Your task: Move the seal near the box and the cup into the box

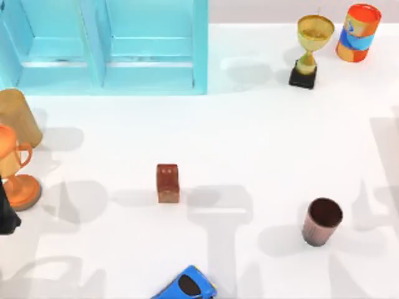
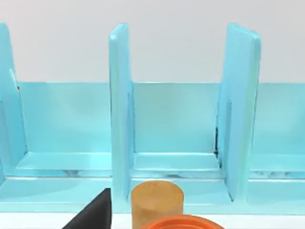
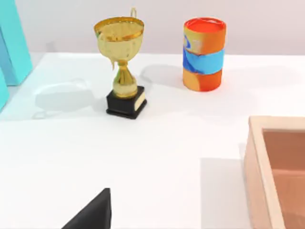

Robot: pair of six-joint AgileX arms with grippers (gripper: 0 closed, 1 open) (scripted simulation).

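— Where is the left gripper [image 2: 93, 213]?

— At the table's [image 1: 262, 137] left edge, facing the turquoise shelf [image 2: 181, 124]. In the left wrist view it appears as a dark wedge; whether it is released or clenched, I cannot tell. It holds nothing that I can see.

— What lies around it?

— A tan cylinder [image 2: 156, 202] stands just ahead of it, between it and the shelf's upright dividers. The rim of an orange trophy [image 2: 181, 222] is closer still. From above, the trophy is close beside the dark gripper at the left edge.

— And the seal?

— The seal [image 1: 168, 183] stands upright on the bare table, well apart from the left gripper, towards the middle of the table. Nothing touches it.

— The cup?

— The cup [image 1: 322, 222] stands upright with its dark mouth open upward, much farther from the left gripper, over on the table's right. It rests on the table and is not in the box.

— What about the right gripper [image 3: 93, 212]?

— It too appears as a dark wedge, in the right wrist view, and I cannot tell whether it is released or clenched. The pale wooden box [image 3: 259, 176] sits near it, open at the top. Farther ahead of it stand a gold trophy [image 3: 123, 62] on a black base and an orange and blue can [image 3: 204, 53], apart from each other.

— Anything else?

— A blue toy car [image 1: 187, 286] lies at the near edge of the table, below the seal in the top view.
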